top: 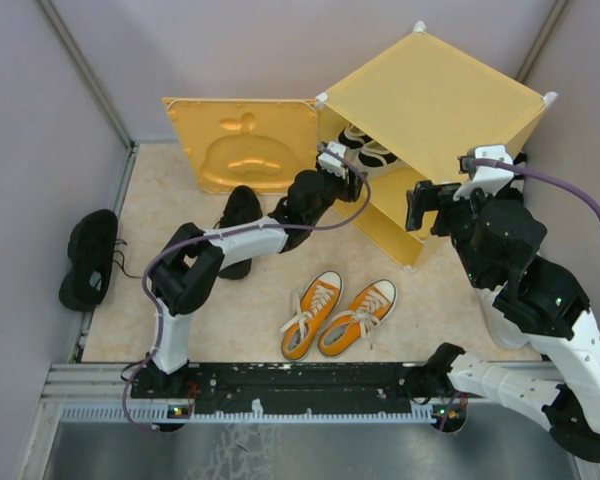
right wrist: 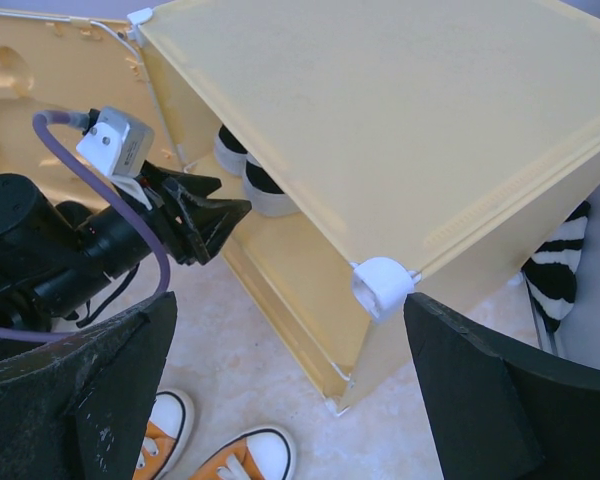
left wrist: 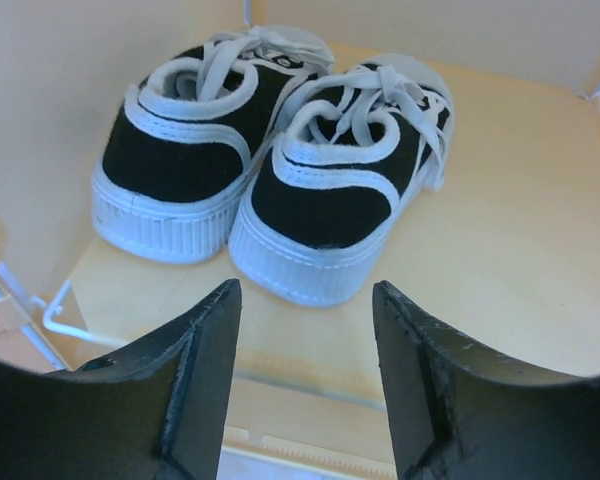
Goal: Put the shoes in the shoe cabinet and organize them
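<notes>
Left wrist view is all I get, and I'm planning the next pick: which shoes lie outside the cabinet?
Observer: An orange pair lies on the floor in front of the shoe cabinet, between the arms.
Operator: Any black ones out there?
Observer: A black shoe lies by the open door, beside the left arm.
Operator: Is the other gripper free?
Observer: Yes, the right gripper hangs open and empty near the cabinet's near corner.
</notes>
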`<action>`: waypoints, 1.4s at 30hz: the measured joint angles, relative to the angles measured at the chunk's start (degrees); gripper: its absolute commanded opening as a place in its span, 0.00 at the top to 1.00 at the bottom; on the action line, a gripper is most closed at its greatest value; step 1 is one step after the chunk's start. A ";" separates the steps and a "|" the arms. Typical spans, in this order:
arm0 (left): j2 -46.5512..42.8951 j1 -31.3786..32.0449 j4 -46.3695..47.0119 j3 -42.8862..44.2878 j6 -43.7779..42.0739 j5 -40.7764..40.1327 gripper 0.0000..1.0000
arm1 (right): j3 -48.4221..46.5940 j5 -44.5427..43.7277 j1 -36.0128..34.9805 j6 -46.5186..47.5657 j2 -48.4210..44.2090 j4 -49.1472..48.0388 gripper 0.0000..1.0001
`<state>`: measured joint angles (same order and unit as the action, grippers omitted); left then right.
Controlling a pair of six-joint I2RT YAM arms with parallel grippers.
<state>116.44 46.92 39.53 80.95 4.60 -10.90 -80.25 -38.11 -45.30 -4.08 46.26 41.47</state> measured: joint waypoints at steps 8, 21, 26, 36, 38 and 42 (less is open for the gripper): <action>-13.53 -0.09 -7.76 -12.76 0.68 3.30 0.00 | -0.04 0.68 0.07 -0.17 1.11 0.04 0.03; -42.27 8.11 -34.58 -26.62 8.63 7.30 0.19 | -0.13 3.78 0.11 -2.56 5.95 0.13 0.02; -46.31 16.22 -48.92 -31.21 15.17 7.06 0.26 | -0.13 4.46 0.11 -3.28 6.71 0.02 0.02; -51.43 27.69 -62.51 -35.82 30.80 2.34 0.30 | 0.50 5.75 0.13 -4.57 6.56 -1.18 0.02; -50.34 28.96 -63.52 -36.20 33.22 1.09 0.31 | 1.51 6.19 0.13 -4.74 5.84 -1.66 0.02; -46.75 29.66 -63.06 -36.20 36.20 -1.57 0.36 | 3.08 6.69 0.22 -5.14 4.28 -1.53 0.02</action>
<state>69.69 76.58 -23.53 44.75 40.80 -12.47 -77.17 -31.42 -45.08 -9.21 50.54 39.94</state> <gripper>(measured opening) 0.668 0.982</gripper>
